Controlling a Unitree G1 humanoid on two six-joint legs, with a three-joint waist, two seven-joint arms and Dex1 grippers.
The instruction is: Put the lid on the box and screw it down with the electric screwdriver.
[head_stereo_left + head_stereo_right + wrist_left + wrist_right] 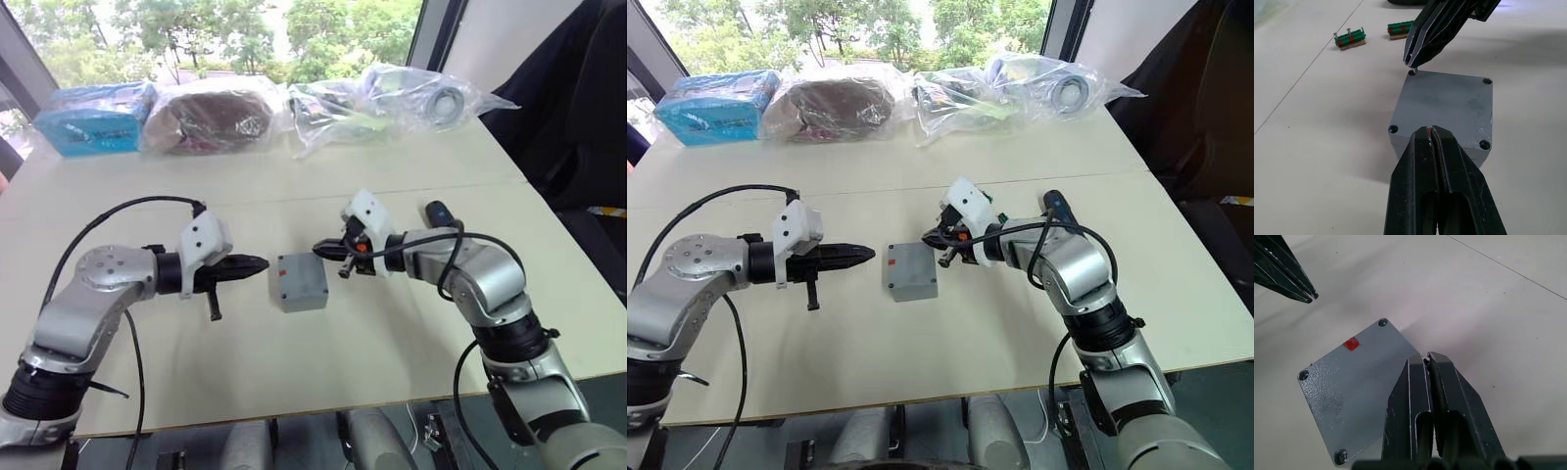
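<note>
The grey box (305, 301) stands mid-table with the flat grey lid (1447, 105) resting on top; a small red square marks the lid. My left gripper (265, 263) is shut and empty, its tip just left of the box. From the right, my right gripper (1411, 63) is shut on a small screw, its tip at the lid's far corner hole. Behind my right forearm the dark blue electric screwdriver (436, 211) lies on the table.
Two green-and-red holders (1350, 39) with upright metal pins lie beyond the box. Clear plastic bags (392, 98), a dark bundle (216, 117) and a blue package (93, 117) line the table's far edge. A dark chair (588, 108) stands at the right.
</note>
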